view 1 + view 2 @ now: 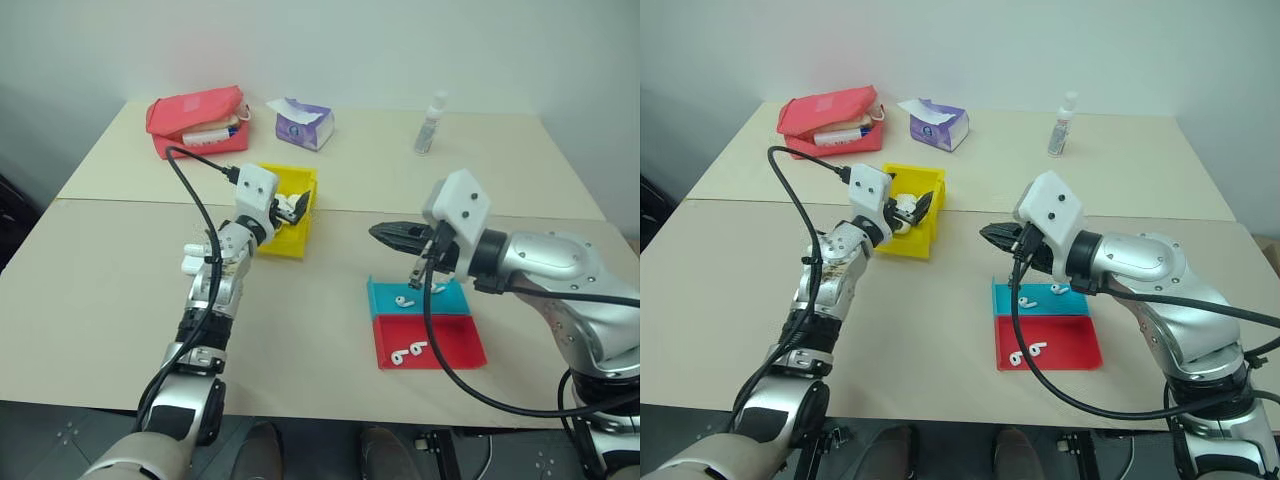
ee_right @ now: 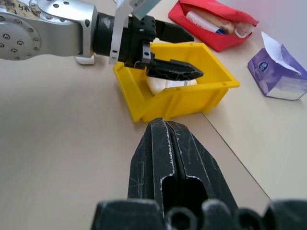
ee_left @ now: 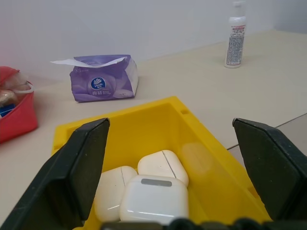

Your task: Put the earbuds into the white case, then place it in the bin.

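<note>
Three white cases (image 3: 152, 192) lie in the bin (image 1: 288, 208); left gripper (image 1: 917, 211) released, right gripper (image 1: 392, 236) clenched, empty.
Advice: lift left gripper straight up, clearing the walls without nudging the bin.

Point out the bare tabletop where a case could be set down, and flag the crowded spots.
Bare: the stretch between the yellow bin and the turquoise tray, and between the tissue pack and the spray bottle. Crowded: the bin, holding white cases under the left gripper; the red tray with earbuds.
</note>
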### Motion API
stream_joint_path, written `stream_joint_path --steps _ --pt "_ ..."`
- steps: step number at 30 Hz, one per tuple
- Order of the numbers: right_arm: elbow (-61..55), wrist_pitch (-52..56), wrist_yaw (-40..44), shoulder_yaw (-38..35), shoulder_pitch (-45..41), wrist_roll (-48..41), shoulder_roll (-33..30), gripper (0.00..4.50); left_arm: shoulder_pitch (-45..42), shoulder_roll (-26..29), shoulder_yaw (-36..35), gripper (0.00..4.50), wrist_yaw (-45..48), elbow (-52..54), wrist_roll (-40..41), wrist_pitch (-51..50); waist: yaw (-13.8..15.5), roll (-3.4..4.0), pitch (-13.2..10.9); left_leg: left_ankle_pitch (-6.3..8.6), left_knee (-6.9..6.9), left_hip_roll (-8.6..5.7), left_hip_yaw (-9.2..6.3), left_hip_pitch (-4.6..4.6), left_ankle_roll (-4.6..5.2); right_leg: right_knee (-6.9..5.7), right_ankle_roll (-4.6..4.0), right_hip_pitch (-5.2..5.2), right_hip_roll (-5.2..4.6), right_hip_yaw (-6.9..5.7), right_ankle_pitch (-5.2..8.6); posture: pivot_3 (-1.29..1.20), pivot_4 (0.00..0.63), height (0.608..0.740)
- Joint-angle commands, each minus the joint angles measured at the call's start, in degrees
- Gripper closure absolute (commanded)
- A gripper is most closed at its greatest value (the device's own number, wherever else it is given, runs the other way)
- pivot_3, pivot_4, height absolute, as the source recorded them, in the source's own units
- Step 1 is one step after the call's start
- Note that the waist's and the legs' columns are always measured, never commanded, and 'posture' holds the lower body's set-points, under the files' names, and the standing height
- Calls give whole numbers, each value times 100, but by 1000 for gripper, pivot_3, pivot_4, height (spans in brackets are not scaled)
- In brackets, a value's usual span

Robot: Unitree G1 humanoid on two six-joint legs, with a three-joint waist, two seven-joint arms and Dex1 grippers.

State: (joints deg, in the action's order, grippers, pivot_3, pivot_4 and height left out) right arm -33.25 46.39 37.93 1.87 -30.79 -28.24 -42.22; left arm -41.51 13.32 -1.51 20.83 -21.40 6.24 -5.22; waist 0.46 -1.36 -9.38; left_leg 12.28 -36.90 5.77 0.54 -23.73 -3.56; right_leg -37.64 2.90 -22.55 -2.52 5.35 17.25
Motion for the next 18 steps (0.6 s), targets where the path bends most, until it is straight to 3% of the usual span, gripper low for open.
stream_joint_path --steps 1,9,13,18 --pt "-212 -53 -25 -123 62 1 -34 4500 288 319 -386 42 503 949 584 -148 -14 0 0 0 0 0 1 0 0 0 0 0 0 2 0 0 150 740" --pt "82 -1032 126 -235 854 409 29 4500 2058 2250 -730 42 2496 3713 2192 -1838 -42 1 0 -2 5 4 2 3 -4 0 0 1 -1 1 1 0 150 740" --pt "377 -1569 92 -491 1348 588 110 4500 2991 3215 -1505 42 3456 4651 3204 -2405 -38 -3 0 -2 1 3 2 12 -7 -9 0 6 -4 -2 0 0 150 740" --pt "122 -1709 815 -988 1966 47 -163 4500 3953 3894 -2276 42 3844 5298 3635 -2685 -62 -2 0 -1 9 5 7 39 -6 -11 -2 22 -3 2 2 0 150 740"
